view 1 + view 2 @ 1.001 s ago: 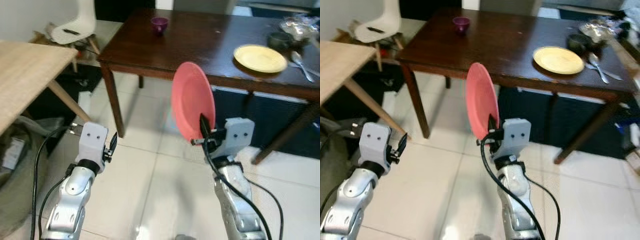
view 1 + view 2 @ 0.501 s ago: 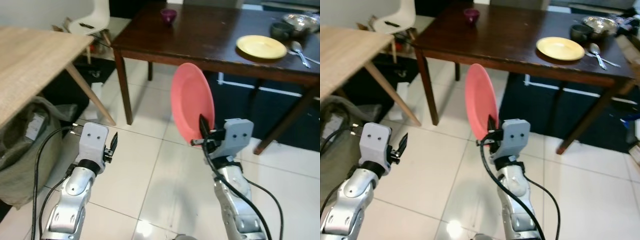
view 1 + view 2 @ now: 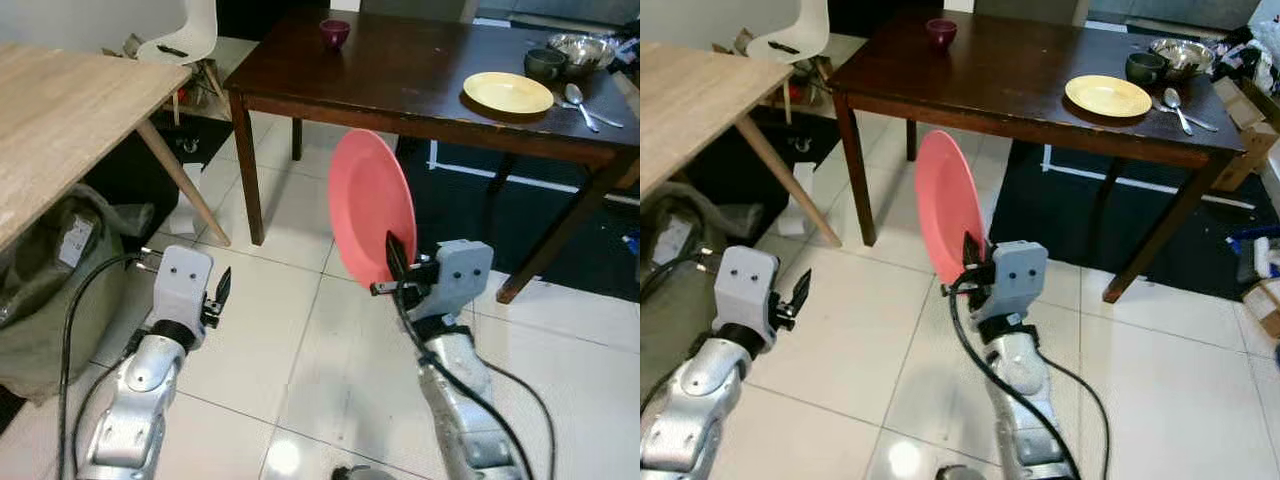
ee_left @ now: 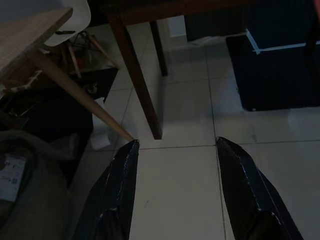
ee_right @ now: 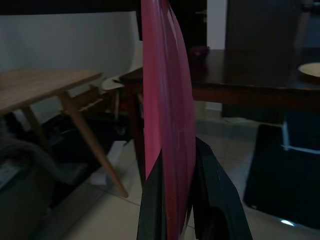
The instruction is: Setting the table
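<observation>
One pink plate upright | pinched between right gripper fingers

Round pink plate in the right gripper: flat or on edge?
On edge: the round pink plate stands upright, its lower rim pinched by the right gripper above the floor.

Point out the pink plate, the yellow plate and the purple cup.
pink plate [image 3: 368, 215], left eye view, middle of its face.
yellow plate [image 3: 507, 92], left eye view, its centre.
purple cup [image 3: 334, 33], left eye view, its side wall.
</observation>
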`<state>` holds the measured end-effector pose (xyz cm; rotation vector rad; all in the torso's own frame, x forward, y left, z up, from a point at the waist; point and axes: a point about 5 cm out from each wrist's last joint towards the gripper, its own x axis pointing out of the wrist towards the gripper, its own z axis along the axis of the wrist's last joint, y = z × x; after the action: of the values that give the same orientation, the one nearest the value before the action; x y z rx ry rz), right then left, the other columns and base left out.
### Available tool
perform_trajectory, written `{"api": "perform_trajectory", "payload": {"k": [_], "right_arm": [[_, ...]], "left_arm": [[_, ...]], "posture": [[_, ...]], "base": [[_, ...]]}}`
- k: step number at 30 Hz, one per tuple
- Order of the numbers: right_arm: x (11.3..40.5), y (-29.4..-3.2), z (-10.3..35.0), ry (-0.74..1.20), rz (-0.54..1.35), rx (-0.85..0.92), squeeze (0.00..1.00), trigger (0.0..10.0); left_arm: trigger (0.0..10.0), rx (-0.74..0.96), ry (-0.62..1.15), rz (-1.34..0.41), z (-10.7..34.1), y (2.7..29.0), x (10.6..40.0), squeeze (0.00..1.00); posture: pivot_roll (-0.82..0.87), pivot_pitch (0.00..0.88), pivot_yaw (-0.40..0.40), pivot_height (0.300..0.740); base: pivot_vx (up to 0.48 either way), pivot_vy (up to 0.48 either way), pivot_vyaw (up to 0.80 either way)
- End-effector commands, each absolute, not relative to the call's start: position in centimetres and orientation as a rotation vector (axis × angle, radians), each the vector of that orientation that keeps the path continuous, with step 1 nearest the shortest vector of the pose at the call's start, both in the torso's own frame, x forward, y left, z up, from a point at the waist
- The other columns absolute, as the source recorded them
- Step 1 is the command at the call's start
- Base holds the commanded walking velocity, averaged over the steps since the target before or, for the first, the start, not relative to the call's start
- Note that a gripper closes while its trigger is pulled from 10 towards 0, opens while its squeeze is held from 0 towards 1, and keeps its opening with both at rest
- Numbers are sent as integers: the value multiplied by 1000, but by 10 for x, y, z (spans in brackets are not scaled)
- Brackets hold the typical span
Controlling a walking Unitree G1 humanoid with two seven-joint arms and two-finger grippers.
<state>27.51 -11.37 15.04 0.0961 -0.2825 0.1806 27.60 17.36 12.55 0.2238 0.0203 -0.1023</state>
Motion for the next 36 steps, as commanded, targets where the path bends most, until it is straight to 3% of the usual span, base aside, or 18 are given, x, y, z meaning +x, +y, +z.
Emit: {"api": "perform_trajectory", "payload": {"k": [1,8,9,11,17,32,36], "right_arm": [[275,-111,150,-277,204,103,0,10000],[275,-108,136,-201,260,102,0,10000],[276,-114,105,-70,248,103,0,10000],[274,-119,86,14,237,100,0,10000],[263,-132,39,204,225,51,0,10000],[277,-132,57,98,197,126,0,10000],[280,-134,63,69,190,119,0,10000]], "left_arm": [[10000,223,39,-92,123,176,275,0],[10000,232,116,-7,103,192,271,0],[10000,322,248,19,74,209,263,0],[10000,366,308,10,60,218,257,0],[10000,204,487,93,26,234,238,0],[10000,306,358,59,39,222,247,0],[10000,302,328,74,44,223,248,0]], "posture": [[-91,13,57,740],[-85,18,42,740],[-73,22,15,740],[-73,22,15,740],[-65,24,-2,740],[-64,28,-4,740],[-63,29,-3,740]], "base": [[0,0,0],[0,0,0],[0,0,0],[0,0,0],[0,0,0],[0,0,0],[0,0,784]]}}
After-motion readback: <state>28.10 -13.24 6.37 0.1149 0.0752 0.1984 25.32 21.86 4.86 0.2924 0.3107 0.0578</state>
